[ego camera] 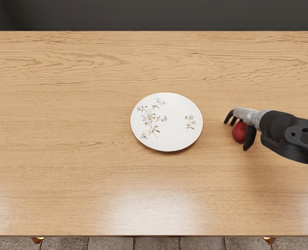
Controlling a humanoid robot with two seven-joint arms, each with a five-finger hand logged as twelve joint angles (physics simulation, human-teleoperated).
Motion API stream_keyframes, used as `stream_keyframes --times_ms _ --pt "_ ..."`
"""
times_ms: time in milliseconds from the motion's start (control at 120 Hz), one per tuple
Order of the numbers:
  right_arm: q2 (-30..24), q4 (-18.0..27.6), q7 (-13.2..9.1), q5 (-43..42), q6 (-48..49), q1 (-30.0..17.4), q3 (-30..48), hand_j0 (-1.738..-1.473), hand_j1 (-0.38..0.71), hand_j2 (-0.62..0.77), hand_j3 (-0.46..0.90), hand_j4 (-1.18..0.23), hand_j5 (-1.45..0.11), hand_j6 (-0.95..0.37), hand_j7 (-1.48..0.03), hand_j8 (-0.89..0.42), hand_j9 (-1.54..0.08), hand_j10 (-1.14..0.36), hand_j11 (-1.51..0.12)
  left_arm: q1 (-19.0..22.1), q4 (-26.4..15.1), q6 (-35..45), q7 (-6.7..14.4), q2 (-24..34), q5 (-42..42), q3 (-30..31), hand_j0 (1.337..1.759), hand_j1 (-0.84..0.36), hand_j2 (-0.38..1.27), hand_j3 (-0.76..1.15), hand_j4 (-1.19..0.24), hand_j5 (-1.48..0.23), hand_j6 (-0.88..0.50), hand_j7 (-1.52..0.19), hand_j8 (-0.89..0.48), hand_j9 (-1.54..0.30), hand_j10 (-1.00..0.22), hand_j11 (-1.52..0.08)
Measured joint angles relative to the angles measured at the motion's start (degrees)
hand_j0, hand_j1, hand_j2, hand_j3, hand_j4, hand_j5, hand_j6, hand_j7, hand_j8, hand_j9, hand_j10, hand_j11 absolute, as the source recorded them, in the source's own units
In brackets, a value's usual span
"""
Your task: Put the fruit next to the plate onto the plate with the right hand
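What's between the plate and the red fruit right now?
Nothing: only bare table separates the plate from the fruit, which sits at the right hand. The head view shows it.

Wooden table (65, 156) bears a flowered plate (166, 122) and red fruit (239, 133).

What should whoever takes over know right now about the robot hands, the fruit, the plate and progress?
The right robot hand has its fingers still open over the red fruit; its arm enters from the right edge.
The left robot hand is out of view.
The red fruit is to the right of the plate, apart from it, and apparently still on the table.
Done: reach.
Left: grasp, lift, carry to the plate, set down, release.
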Motion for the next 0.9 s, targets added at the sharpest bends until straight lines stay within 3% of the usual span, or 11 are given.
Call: stream_keyframes --times_ms 250,567,725,900 --pt "0.1 -0.7 0.0 0.1 0.1 -0.3 0.0 -1.658 0.2 -0.08 0.0 -0.47 -0.6 -0.47 -0.6 -0.43 -0.6 -0.46 -0.6 0.0 0.0 0.0 0.0 0.0 0.0 0.0 1.658 0.35 0.0 0.0 0.0 0.0 0.0 0.0 0.0 0.0 0.0 0.0" --pt "0.7 -2.6 -0.2 0.3 0.8 -0.5 0.4 -1.639 0.2 -0.07 0.0 -0.57 -0.9 -0.47 -0.81 -0.34 -0.88 -0.49 -0.88 0.0 0.0 0.0 0.0 0.0 0.0 0.0 1.658 0.35 0.0 0.0 0.0 0.0 0.0 0.0 0.0 0.0 0.0 0.0" --pt "1.1 -4.3 -0.1 0.7 1.1 -0.1 0.9 -1.645 0.22 0.07 0.0 -0.61 -0.91 -0.49 -0.85 -0.37 -0.9 -0.51 -0.9 0.0 0.0 0.0 0.0 0.0 0.0 0.0 1.658 0.35 0.0 0.0 0.0 0.0 0.0 0.0 0.0 0.0 0.0 0.0" --pt "1.3 -5.0 -0.1 0.8 5.1 1.0 4.2 -1.648 0.21 0.07 0.0 -0.63 -0.93 -0.49 -0.87 -0.37 -0.91 -0.51 -0.91 0.0 0.0 0.0 0.0 0.0 0.0 0.0 1.658 0.35 0.0 0.0 0.0 0.0 0.0 0.0 0.0 0.0 0.0 0.0"
